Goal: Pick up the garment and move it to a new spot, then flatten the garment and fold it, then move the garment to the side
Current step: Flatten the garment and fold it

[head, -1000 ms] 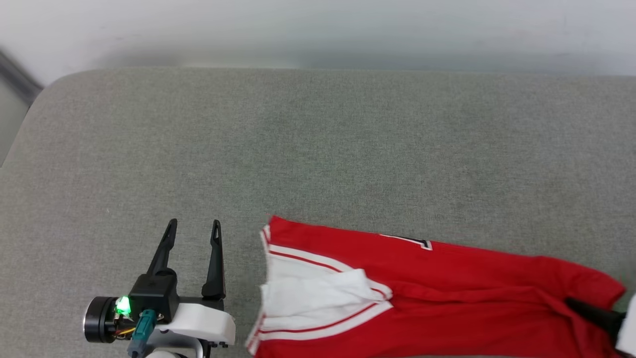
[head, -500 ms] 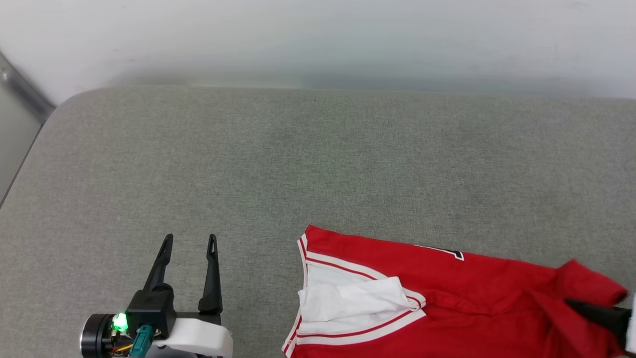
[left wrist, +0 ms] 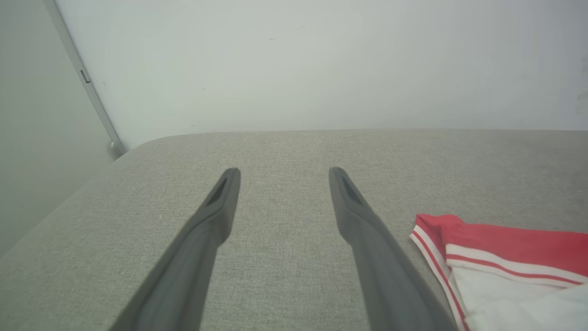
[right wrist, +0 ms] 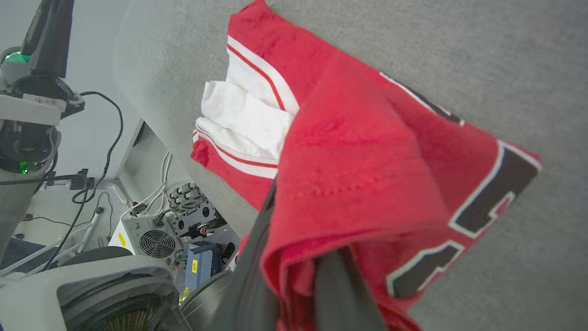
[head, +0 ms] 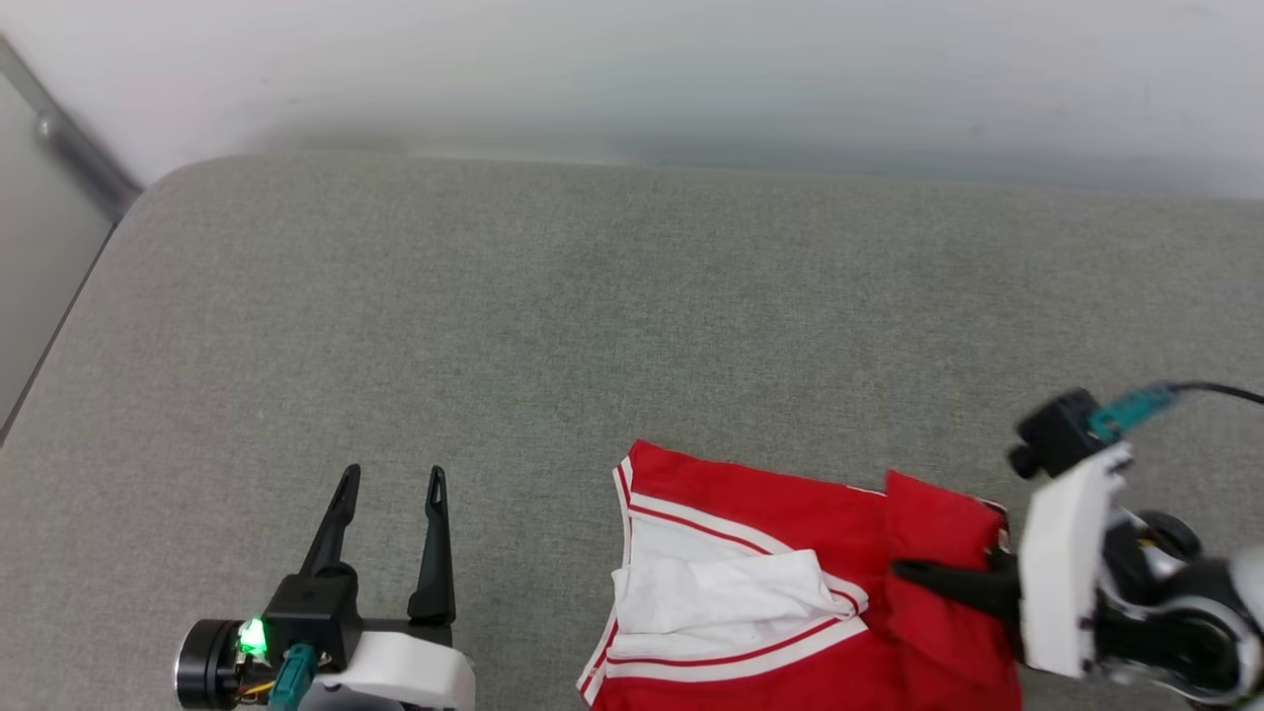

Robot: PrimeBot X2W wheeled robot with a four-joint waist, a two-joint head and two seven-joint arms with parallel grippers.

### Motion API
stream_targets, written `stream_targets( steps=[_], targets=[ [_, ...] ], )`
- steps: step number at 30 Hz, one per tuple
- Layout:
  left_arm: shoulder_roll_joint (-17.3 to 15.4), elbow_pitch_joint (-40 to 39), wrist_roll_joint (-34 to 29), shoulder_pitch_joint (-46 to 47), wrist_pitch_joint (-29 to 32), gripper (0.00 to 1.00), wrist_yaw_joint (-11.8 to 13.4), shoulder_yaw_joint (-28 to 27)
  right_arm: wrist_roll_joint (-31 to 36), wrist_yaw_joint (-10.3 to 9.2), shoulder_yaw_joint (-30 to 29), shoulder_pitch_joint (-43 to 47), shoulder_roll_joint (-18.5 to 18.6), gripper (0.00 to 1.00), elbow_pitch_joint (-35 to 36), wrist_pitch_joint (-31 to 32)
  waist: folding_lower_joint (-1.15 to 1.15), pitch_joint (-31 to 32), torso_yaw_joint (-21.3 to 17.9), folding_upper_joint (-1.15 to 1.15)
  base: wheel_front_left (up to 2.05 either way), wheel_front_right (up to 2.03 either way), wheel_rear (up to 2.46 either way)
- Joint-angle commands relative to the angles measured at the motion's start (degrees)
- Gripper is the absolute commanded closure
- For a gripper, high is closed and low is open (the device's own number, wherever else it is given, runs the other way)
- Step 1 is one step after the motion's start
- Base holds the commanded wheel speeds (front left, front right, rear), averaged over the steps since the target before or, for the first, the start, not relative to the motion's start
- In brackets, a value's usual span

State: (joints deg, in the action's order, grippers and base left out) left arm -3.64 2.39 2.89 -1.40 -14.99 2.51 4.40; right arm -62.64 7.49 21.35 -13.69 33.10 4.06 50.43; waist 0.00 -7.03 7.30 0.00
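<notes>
Head view: right end effector grips garment on cushion.

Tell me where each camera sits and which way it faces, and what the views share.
Head view: on the head, looking down at the grey surface; left gripper lower left, right gripper lower right.
Left wrist view: on the left wrist, facing the wall along its open fingers.
Right wrist view: on the right wrist, looking along fingers shut on the garment.
All three show the garment.
</notes>
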Motion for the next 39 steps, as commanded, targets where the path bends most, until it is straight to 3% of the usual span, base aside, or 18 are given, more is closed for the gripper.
stream_targets(
  steps=[1, 10, 22, 25, 32, 35, 39],
  targets=[
    [0.1, 0.3, 0.1, 0.9, -0.3, 0.0, -0.5, 0.0, 1.4, 0.0, 1.3, -2.5, -2.0, 1.0, -1.0, 0.4, 0.0, -0.7, 0.5, 0.0, 0.0, 0.0, 0.0],
    [0.6, 0.7, 0.8, 2.8, -0.3, 0.0, -0.6, 0.3, 9.7, 0.0, 10.3, -13.3, -10.5, 1.0, -10.6, 0.4, 0.0, -3.1, 2.1, 0.0, 0.0, 0.0, 0.0],
    [0.8, 1.2, 2.4, 3.7, -0.3, 0.0, 0.4, 1.7, 14.9, -0.02, 21.4, -17.8, -12.5, 0.98, -22.9, -5.8, 0.0, -4.5, 2.9, 0.0, 0.0, 0.0, 0.0],
    [0.8, 1.7, 2.5, 3.3, -0.3, 0.0, 0.4, 1.7, 14.1, -0.02, 22.6, -18.2, -11.7, 0.0, -22.9, -9.0, 0.0, -3.7, 2.6, 0.0, 0.0, 0.0, 0.0],
    [0.8, 1.9, 1.7, 1.5, -0.3, 0.0, 0.1, 0.9, 14.5, -0.01, 22.9, -19.0, -5.4, 0.0, -14.9, -20.4, 0.0, -0.5, 1.0, 0.0, 0.0, 0.0, 0.0],
    [0.8, 1.7, 1.3, 0.7, -0.3, 0.0, 0.1, 0.4, 16.7, -0.01, 19.5, -18.6, -2.9, 0.0, -12.7, -27.8, 0.0, 0.5, 0.1, 0.0, 0.0, 0.0, 0.0],
    [0.8, 1.2, 1.1, -0.1, -0.2, 0.0, 0.0, 0.0, 22.6, -0.01, 11.5, -16.6, -2.5, 0.0, -12.7, -39.1, 0.0, 1.3, -1.1, 0.0, 0.0, 0.0, 0.0]
  ],
)
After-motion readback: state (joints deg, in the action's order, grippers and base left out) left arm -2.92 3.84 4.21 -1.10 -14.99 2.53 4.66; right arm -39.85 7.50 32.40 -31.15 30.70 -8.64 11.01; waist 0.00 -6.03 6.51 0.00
